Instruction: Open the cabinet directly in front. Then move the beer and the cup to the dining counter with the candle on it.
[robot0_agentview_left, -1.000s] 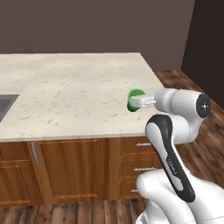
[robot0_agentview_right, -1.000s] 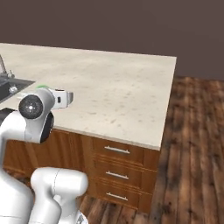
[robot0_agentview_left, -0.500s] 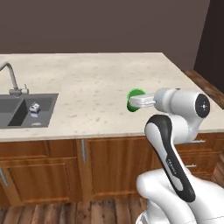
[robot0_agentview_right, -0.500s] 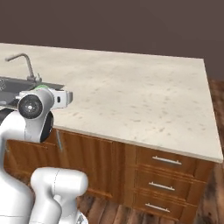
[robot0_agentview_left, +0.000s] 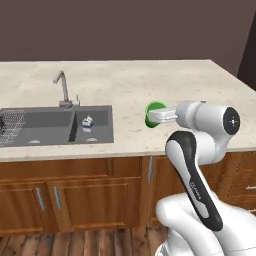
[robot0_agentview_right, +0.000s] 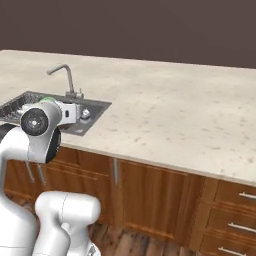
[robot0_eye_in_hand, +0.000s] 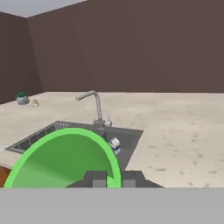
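Note:
My gripper (robot0_agentview_left: 161, 116) is shut on the rim of the bright green cup (robot0_agentview_left: 154, 112), holding it tipped on its side above the dining counter (robot0_agentview_left: 150, 80). From the right base view a sliver of the cup (robot0_agentview_right: 47, 100) shows behind the hand. In the hand view the cup (robot0_eye_in_hand: 65, 157) looms large just left of my gripper (robot0_eye_in_hand: 113, 180), one fingertip inside the rim and one outside. Far off on the counter (robot0_eye_in_hand: 183, 131) a tiny pale candle (robot0_eye_in_hand: 35, 103) stands next to a small potted plant (robot0_eye_in_hand: 21, 98). The beer and the cabinet are out of view.
A dark sink (robot0_agentview_left: 55, 125) with a curved faucet (robot0_agentview_left: 62, 87) is set into the counter left of the cup; a small white item (robot0_agentview_left: 88, 122) lies in its basin and a wire rack (robot0_agentview_left: 10, 126) in its left part. Wooden doors and drawers (robot0_agentview_right: 235, 210) run below.
The whole scene has slid to the right in both base views, so the base has driven left along the counter. The sink has come into sight. The cup stays in the shut gripper.

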